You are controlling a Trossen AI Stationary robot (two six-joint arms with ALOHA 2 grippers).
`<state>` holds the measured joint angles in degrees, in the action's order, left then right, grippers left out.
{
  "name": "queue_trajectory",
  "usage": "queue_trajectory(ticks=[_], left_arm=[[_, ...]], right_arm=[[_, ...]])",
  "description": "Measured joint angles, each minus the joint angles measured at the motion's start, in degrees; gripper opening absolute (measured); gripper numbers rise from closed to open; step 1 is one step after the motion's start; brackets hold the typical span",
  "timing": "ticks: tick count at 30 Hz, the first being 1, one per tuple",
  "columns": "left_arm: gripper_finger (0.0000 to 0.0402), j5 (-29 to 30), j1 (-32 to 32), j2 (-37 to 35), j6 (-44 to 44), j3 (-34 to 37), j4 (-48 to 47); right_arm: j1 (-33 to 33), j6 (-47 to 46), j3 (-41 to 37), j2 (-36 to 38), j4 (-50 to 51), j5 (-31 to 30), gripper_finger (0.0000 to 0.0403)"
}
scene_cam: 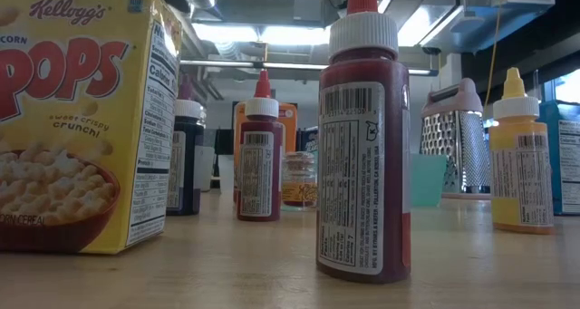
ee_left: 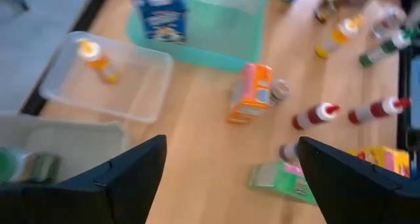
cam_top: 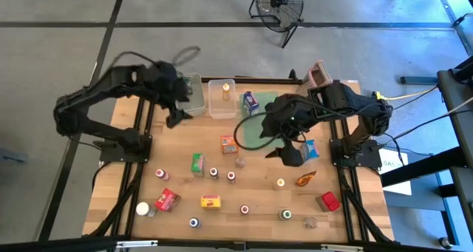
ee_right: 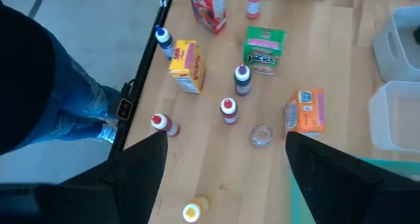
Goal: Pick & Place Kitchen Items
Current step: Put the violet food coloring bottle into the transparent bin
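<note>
The yellow cereal box (scene_cam: 77,119) at the near left of the low view shows "Kellogg's" in red script, then "CORN" and "POPS" in big red letters (cut by the edge), with "sweet crispy crunch!" under them and "CORN CEREAL" at the bottom. Its side panel carries "Calories" in a nutrition table. The red bottle (scene_cam: 362,155) has a barcode and fine print too small to read. The green carton (ee_right: 264,50) shows "Jacks".
</note>
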<state>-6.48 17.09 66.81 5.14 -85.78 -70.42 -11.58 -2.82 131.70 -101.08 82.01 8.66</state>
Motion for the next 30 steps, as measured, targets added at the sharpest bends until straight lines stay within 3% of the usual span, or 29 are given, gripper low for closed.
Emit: queue_trajectory(ticks=[7,14,24,30], left_arm=[[0.0338,9.67,-17.01,7.16,-5.72,0.0,2.39],[0.0338,11.34,-28.03,15.81,-7.91,0.0,4.51],[0.0338,11.12,-32.08,23.64,-6.38,0.04,6.02],[0.0338,14.38,-31.59,26.59,-4.82,0.02,5.96]], right_arm=[[-4.96,-2.56,0.0,-0.59,0.05,-3.54,0.0311],[-9.02,-5.91,0.0,-0.63,-0.33,-7.36,0.0311],[-13.06,-8.98,-0.02,-1.9,-1.25,-9.59,0.0311],[-15.1,-11.98,-0.02,-1.9,-2.15,-11.31,0.0311]])
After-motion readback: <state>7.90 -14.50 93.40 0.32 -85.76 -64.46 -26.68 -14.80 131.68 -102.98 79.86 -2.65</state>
